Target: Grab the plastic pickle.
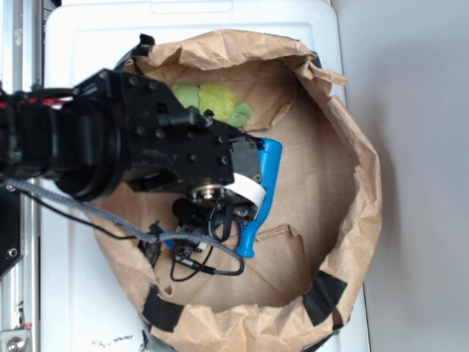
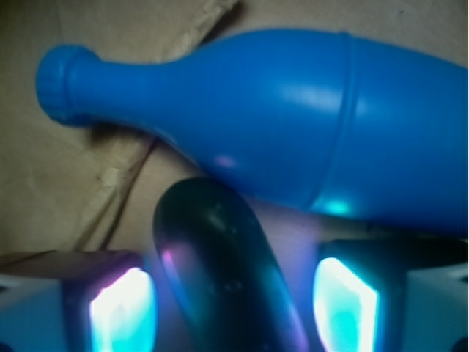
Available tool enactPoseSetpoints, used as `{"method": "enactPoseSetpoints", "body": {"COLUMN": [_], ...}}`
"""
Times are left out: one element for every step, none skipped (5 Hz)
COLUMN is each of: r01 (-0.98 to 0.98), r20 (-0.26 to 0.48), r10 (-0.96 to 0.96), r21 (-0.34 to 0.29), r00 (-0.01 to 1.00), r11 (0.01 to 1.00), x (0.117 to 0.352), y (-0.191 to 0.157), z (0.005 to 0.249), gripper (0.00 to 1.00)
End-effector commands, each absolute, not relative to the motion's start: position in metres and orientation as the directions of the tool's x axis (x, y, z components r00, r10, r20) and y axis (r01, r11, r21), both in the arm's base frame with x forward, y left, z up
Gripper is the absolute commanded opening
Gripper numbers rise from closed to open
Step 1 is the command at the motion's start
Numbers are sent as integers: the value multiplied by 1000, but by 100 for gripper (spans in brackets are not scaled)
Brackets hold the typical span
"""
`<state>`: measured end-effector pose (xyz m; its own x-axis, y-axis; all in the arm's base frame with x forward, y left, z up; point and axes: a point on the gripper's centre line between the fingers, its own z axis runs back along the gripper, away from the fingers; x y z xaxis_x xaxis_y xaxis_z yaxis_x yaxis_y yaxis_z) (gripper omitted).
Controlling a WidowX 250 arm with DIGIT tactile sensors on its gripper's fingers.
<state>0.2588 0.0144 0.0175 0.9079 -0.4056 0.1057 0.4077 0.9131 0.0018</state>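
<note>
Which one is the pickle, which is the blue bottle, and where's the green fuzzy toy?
plastic pickle [image 2: 223,275]: wrist view, middle of its dark body.
blue bottle [image 2: 308,121]: wrist view, wide body.
green plush toy [image 1: 214,100]: exterior view, its middle.

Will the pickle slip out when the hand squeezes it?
It might. The plastic pickle looks smooth and shiny, so it is probably slippery. Its rounded shape could let it roll or squirt out from between the hand's pads. It looks hard, so it likely won't squash. The blue bottle lies right alongside and might get nudged.
</note>
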Motion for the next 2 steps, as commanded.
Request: {"method": "enactPoseSetpoints", "body": {"r01": [410, 400], "r20": [215, 277], "r10": [-405, -388], "r21": [19, 12], "r00": [889, 879], "r11": [912, 916], "x": [253, 256], "y": [16, 23], "z": [51, 90], "gripper": [0, 0]}}
